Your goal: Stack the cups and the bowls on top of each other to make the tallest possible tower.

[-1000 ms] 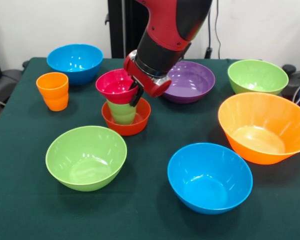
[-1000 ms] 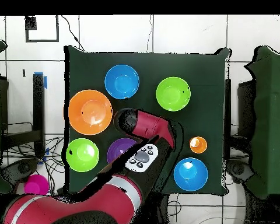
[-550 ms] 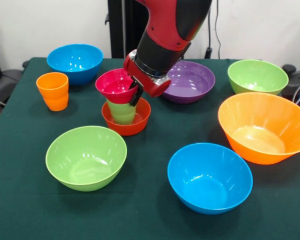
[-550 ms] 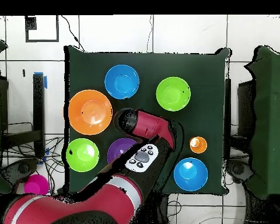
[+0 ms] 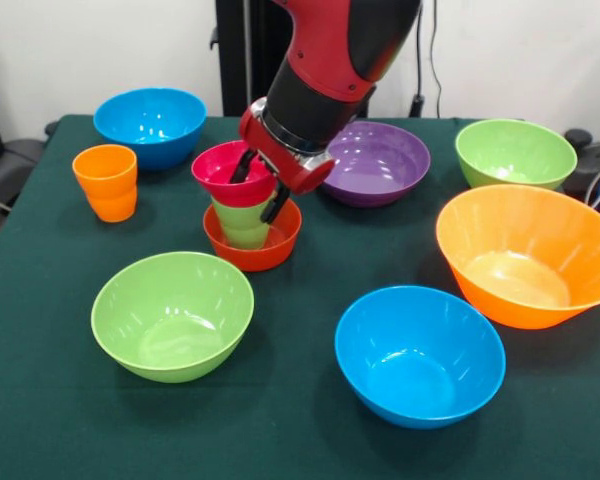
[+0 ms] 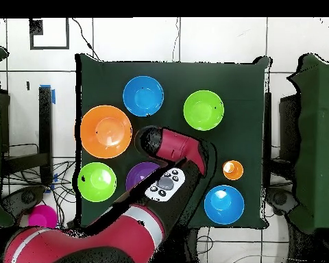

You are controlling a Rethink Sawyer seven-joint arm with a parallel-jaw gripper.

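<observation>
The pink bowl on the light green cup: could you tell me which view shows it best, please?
The front view: the pink bowl sits on the light green cup, which stands in the red-orange bowl, with the gripper straddling its rim. In the overhead view, the arm hides it completely.

One camera sits close, looking slightly down across the dark green cloth-covered worktop toward the white back wall. The other hangs high above, looking straight down, taking in the whole worktop and tiled floor. Both share the worktop.
</observation>
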